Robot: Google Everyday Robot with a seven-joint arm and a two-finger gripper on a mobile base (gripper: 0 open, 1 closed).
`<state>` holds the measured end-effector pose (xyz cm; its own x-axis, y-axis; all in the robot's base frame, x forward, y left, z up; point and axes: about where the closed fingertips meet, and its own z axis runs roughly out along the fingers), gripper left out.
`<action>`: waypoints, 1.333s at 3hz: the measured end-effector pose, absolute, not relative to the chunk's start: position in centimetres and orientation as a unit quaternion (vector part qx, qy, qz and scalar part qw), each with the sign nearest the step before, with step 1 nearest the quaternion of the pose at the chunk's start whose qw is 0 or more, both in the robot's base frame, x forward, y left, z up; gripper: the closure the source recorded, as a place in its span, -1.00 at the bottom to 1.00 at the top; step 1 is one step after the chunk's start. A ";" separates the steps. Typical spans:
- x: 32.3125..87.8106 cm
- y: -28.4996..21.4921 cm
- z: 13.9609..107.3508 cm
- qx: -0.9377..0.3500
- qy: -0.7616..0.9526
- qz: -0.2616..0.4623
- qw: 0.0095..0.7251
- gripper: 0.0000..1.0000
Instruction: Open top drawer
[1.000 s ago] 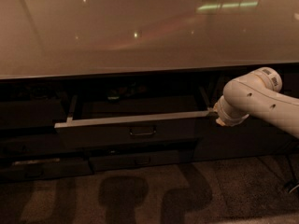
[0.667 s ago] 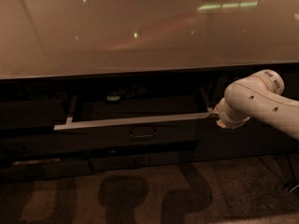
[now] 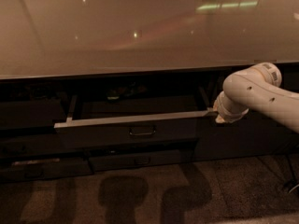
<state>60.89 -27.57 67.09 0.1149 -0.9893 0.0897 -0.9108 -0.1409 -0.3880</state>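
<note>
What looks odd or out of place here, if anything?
Only one thing: the claw sits at the right corner of the open top drawer, not at its handle. Nothing looks spilled or damaged.

No lettering, brand, number or sign can be read anywhere in this dim kitchen scene: not on the pale surface [image 3: 140,31], not on the front of the top drawer [image 3: 107,135], nor on its loop handle [image 3: 142,131]. A small dark patch [image 3: 267,67] on the white arm [image 3: 261,93] may be a label, but it is illegible. The end effector [image 3: 216,116] sits at the right end of the drawer's front edge.
</note>
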 end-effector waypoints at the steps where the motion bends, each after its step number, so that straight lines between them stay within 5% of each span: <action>1: 61.6 -27.5 67.7 -0.734 0.647 -0.164 0.124 1.00; 4: 62.6 -25.9 77.3 -0.719 0.639 -0.220 0.162 1.00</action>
